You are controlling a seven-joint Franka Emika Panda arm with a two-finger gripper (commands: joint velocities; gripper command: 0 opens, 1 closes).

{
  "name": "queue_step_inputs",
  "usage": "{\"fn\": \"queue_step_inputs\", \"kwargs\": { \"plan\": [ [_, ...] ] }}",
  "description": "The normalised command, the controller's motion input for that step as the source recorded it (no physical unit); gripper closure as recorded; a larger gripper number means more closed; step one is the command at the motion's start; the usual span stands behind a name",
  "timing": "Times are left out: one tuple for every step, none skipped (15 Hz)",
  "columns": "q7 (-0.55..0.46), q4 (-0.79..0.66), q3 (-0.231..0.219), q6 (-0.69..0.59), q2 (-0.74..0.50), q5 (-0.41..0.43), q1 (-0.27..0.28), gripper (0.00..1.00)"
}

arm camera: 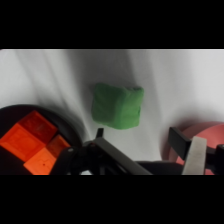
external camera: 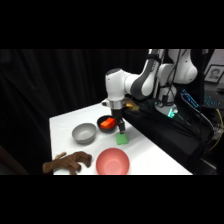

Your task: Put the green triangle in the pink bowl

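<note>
We see the gripper (external camera: 120,131) spread wide just above the green triangle (external camera: 121,139), which lies on the table (external camera: 145,155) between the dark bowl (external camera: 105,124) and the pink bowl (external camera: 112,162) — not yet held. Descending off-centre — a finger could nudge the triangle away.

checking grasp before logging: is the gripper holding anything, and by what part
Nothing is held: the gripper hangs open above the green triangle, which lies free on the table.
</note>
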Motion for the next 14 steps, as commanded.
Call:
{"fn": "queue_step_inputs", "kwargs": {
  "plan": [
    [0.02, -0.08, 0.051, 0.37, 0.12, 0.206, 0.007, 0.0],
    [0.04, -0.08, 0.043, 0.38, 0.13, 0.174, 0.011, 0.0],
    [0.06, -0.08, 0.031, 0.39, 0.13, 0.148, 0.012, 0.0],
    [0.03, -0.08, 0.04, 0.38, 0.13, 0.175, -0.003, 0.0],
    [0.03, -0.09, 0.042, 0.36, 0.11, 0.168, -0.005, 0.0],
    [0.03, -0.1, 0.046, 0.34, 0.09, 0.162, -0.007, 0.0],
    [0.06, -0.11, 0.042, 0.33, 0.07, 0.135, 0.005, 0.0],
    [0.05, -0.11, 0.048, 0.32, 0.06, 0.131, 0.005, 0.0],
    [0.05, -0.1, 0.05, 0.3, 0.06, 0.121, 0.011, 0.0],
    [0.09, -0.08, 0.025, 0.3, 0.08, 0.073, 0.034, 0.0],
    [0.09, -0.07, 0.017, 0.28, 0.09, 0.06, 0.037, 0.0],
    [0.1, -0.05, 0.005, 0.27, 0.11, 0.048, 0.04, 0.0],
    [0.08, -0.04, 0.002, 0.27, 0.12, 0.05, 0.033, 0.0],
    [0.02, -0.01, 0.035, 0.26, 0.14, 0.094, -0.002, 0.0]
  ]
}}
